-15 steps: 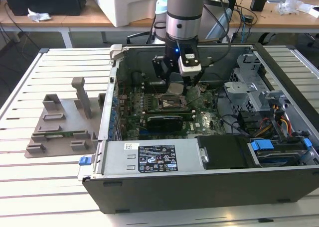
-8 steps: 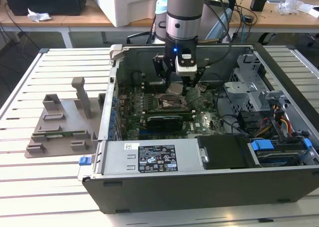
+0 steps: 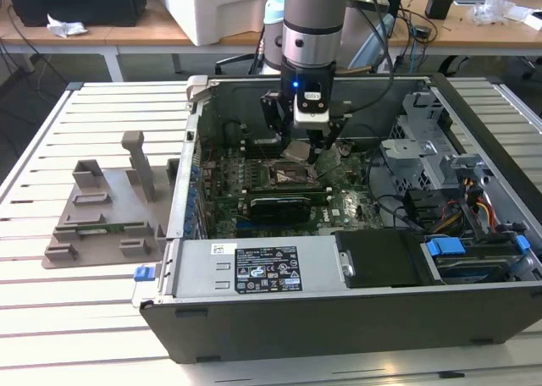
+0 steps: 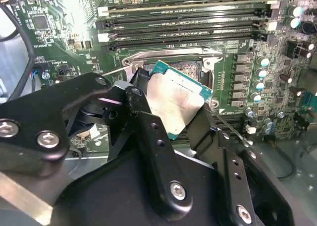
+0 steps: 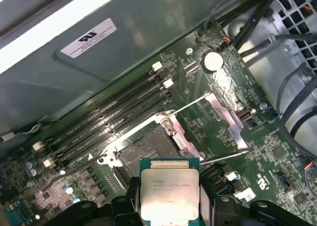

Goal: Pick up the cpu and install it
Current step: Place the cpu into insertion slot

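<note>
Inside the open computer case (image 3: 339, 318) on the slatted counter (image 3: 85, 318), the exterior view has the arm (image 3: 312, 22) reaching straight down over the motherboard (image 3: 339, 204). The jaws are closed on the cpu (image 3: 296, 152), which hangs tilted just above the socket (image 3: 288, 176) and is not seated in it. Along the case's near wall lies the silver box with a white label (image 3: 254, 272). On the counter to the exterior view's left of the case, just beside it, sits the grey fixture plate (image 3: 93, 225) with its upright posts.

In the second wrist view the cpu (image 4: 176, 104) shows its shiny metal top and thin green rim. It is pinched at two opposite edges between the black fingers (image 4: 148, 132) and held at a slant, one corner out over the socket (image 4: 190, 67). Beyond the socket run the long memory slots (image 4: 188, 25), parallel to one another.

In the first wrist view the cpu (image 5: 169, 189) is seen flat-on between the jaws, and its far edge overlaps the near edge of the socket (image 5: 148, 151). The socket is uncovered, and its metal retaining frame (image 5: 223, 117) is swung open to one side. The memory slots (image 5: 114, 117) lie on the socket's other side, and a round coin battery (image 5: 213, 61) sits on the board past the frame. Whether the chip touches the socket rim cannot be told here.
</note>
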Controlling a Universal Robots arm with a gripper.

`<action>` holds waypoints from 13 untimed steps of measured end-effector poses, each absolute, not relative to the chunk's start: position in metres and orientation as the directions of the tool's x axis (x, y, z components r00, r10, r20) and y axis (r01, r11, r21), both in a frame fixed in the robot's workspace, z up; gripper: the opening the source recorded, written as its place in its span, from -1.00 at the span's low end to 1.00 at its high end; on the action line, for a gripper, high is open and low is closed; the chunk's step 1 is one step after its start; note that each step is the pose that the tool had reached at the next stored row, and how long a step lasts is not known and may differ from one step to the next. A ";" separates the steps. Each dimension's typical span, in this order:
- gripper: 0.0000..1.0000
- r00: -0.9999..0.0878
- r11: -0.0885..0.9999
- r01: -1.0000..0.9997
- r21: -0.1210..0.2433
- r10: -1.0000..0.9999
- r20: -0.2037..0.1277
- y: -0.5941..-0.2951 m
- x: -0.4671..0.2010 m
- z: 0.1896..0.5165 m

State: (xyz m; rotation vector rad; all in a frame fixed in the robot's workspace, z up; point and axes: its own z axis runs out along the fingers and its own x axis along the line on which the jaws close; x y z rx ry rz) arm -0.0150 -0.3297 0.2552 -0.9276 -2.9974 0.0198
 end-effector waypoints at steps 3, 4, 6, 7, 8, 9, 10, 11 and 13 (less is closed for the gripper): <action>0.09 -0.795 0.795 0.607 -0.013 0.607 0.000 -0.330 -0.015 0.255; 0.09 -0.788 0.788 0.615 -0.013 0.615 0.000 -0.330 -0.015 0.255; 0.09 -0.770 0.770 0.638 -0.013 0.638 0.000 -0.330 -0.015 0.255; 0.09 -0.765 0.765 0.643 -0.013 0.643 0.000 -0.330 -0.015 0.255; 0.09 -0.761 0.761 0.649 -0.013 0.649 0.000 -0.330 -0.015 0.255; 0.09 -0.756 0.756 0.654 -0.013 0.654 0.000 -0.330 -0.015 0.255; 0.09 -0.751 0.751 0.660 -0.013 0.660 0.000 -0.330 -0.015 0.255; 0.09 -0.747 0.747 0.665 -0.013 0.665 0.000 -0.330 -0.015 0.255; 0.09 -0.733 0.733 0.680 -0.013 0.680 0.000 -0.330 -0.015 0.255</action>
